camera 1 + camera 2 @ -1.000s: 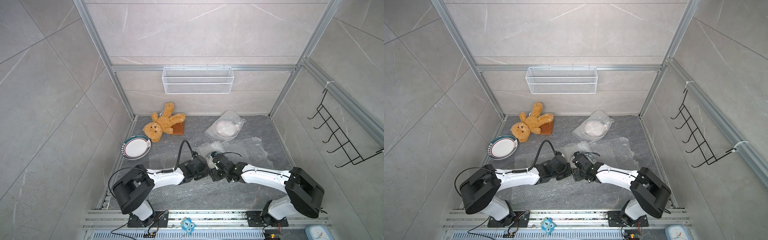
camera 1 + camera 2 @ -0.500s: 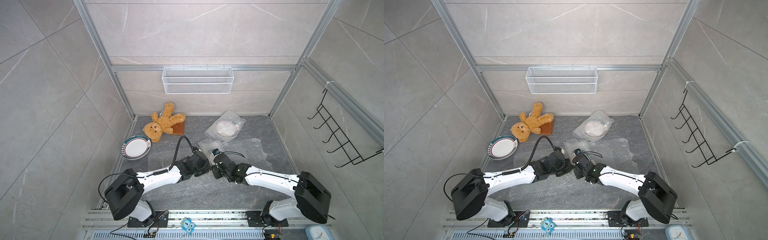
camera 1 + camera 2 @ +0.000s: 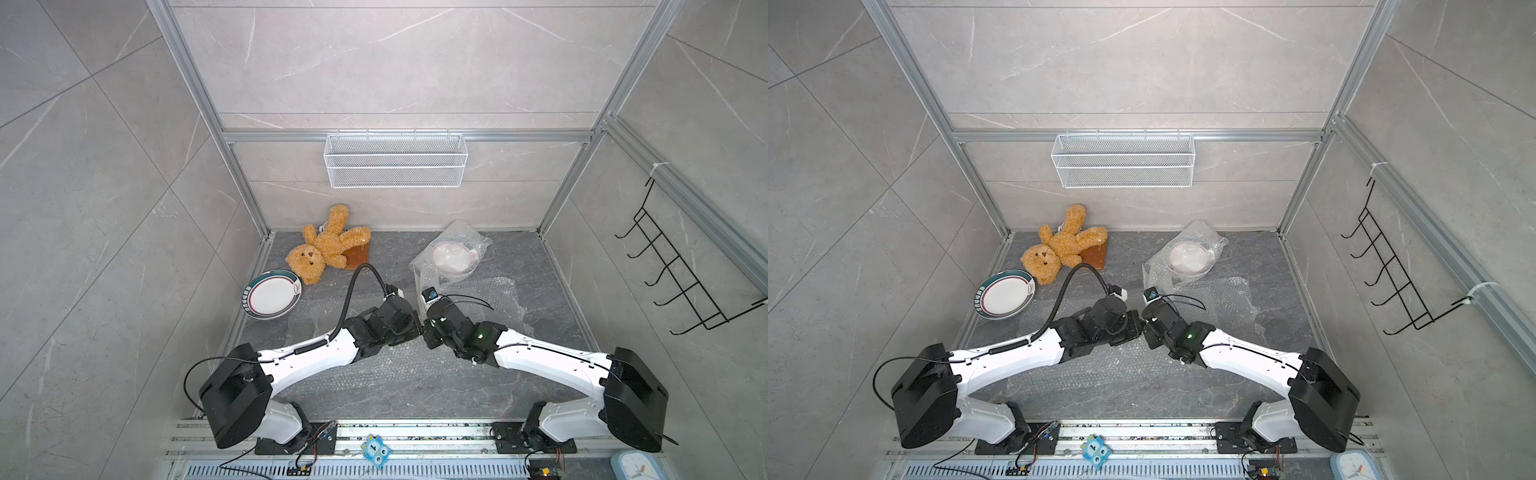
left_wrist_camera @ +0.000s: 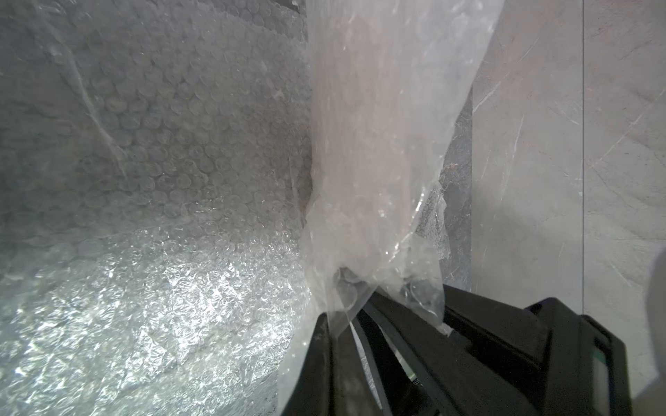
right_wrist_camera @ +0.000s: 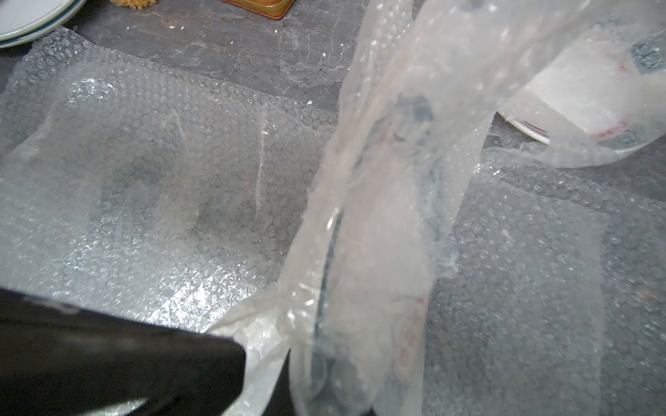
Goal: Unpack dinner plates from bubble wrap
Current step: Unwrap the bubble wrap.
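Grey stone-tiled booth with aluminium framing, over a dark grey marbled floor (image 3: 519,253). On the back wall, a white wire basket (image 3: 395,160); on the side wall, a black wire hook rack (image 3: 681,274). At the back of the floor, a tan plush teddy bear (image 3: 324,249) sprawled across a brown square slab (image 3: 358,255).

Near the bear's head, by the side frame, a bare dinner plate (image 3: 272,294): round, white, with a dark green rim band and a thin red ring, lying face up, seen in both top views. Well apart from it, towards the back wall, a wrapped plate (image 3: 1191,257) of the same kind inside crinkly clear bubble wrap. Spread over the middle of the floor, flat bubble-wrap sheets (image 3: 486,299), clear and dotted with small bubbles.

Above those sheets, both arms reaching in, heads almost touching. Left gripper (image 4: 347,317): clamped tight on one end of a translucent, crumpled bubble-wrap pouch (image 4: 378,162), held up off the floor. Right gripper (image 3: 430,332): close against the same pouch (image 5: 378,216), one black finger (image 5: 201,360) just beside its end; closed on it or not, impossible to tell. Showing faintly through the pouch in the right wrist view, a dark curved edge and reddish patches.
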Controlling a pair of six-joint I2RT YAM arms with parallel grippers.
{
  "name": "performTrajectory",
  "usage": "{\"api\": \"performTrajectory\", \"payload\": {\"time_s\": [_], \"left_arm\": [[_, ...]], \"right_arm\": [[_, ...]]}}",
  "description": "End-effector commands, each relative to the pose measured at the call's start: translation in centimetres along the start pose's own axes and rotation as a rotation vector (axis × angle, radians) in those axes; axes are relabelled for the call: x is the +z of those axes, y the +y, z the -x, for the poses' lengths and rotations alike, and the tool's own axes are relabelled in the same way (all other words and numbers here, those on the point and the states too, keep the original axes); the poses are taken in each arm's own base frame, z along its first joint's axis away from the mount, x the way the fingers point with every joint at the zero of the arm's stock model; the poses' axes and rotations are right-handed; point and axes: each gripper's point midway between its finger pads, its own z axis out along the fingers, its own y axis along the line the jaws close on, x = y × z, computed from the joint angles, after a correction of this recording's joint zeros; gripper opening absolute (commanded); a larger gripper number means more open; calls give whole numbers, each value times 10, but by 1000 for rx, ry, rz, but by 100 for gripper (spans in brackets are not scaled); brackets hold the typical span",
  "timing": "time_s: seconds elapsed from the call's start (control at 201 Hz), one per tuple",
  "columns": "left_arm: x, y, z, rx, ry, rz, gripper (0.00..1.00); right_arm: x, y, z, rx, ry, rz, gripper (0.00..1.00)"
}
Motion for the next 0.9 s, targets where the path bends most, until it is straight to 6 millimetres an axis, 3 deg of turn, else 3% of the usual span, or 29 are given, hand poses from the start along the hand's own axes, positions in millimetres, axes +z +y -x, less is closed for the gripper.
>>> {"api": "performTrajectory", "payload": {"time_s": [0.0,0.085,0.184,0.394,0.539,0.893], "left_arm": [[-8,5,4,63,-8,53,14],[-6,-1,5,70,-7,39,30],[-3,-6,7,74,-7,22,41],[2,8,13,61,-39,106,52],[4,13,23,62,-81,162,52],[8,4,57,75,-198,182,45]], "right_arm": [[-4,20,-22,36,117,121,1],[-5,21,-23,34,125,121,1],[-4,23,-25,35,136,129,2],[-3,26,-26,43,140,146,0],[-5,28,-26,45,142,160,0],[-7,30,-34,48,161,182,0]]}}
